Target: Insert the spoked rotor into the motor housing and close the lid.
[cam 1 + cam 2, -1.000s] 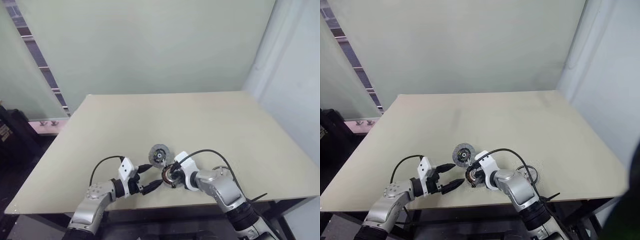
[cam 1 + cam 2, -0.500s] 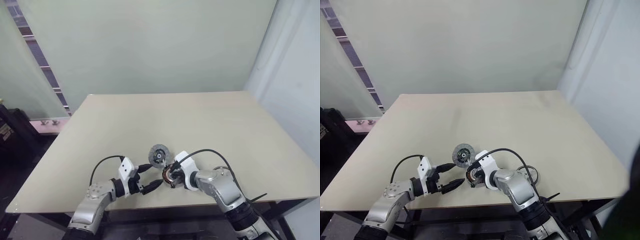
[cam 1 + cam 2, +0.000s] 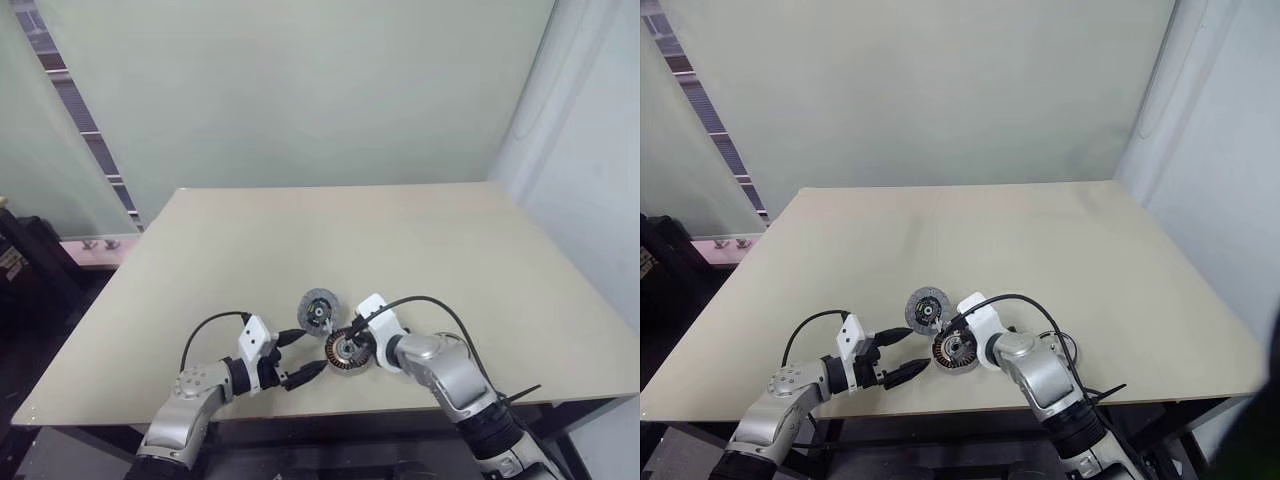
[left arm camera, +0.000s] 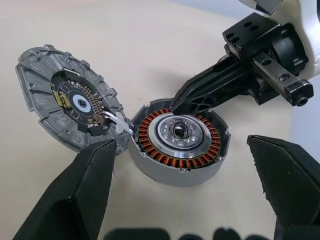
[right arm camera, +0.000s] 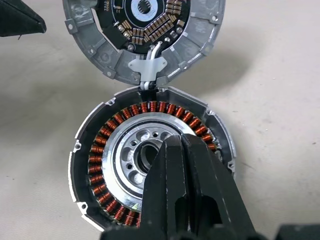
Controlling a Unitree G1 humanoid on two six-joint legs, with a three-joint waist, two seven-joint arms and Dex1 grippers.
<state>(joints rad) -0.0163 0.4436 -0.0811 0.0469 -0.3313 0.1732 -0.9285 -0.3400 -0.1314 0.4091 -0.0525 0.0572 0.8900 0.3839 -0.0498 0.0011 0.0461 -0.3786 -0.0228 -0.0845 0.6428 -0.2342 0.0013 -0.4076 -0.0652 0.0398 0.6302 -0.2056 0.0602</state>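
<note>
The spoked rotor [image 4: 178, 132], a copper winding ring around a silver hub, sits face up inside the grey motor housing [image 4: 170, 176] near the table's front edge. The lid [image 3: 318, 308], a flat grey disc with a dark circuit centre, lies open just behind the housing, and a short white wire [image 5: 148, 67] joins the two. My right gripper [image 5: 175, 142] is shut, with its tips on the silver hub and nothing between the fingers. My left gripper [image 3: 308, 352] stands open just left of the housing, apart from it.
The beige table [image 3: 400, 240] stretches far behind and to both sides. A black cable [image 3: 440, 315] loops over my right forearm. The table's front edge runs close beneath both arms.
The housing with the rotor, earlier partly hidden by my right gripper, now shows more of its face. The left gripper has not moved.
</note>
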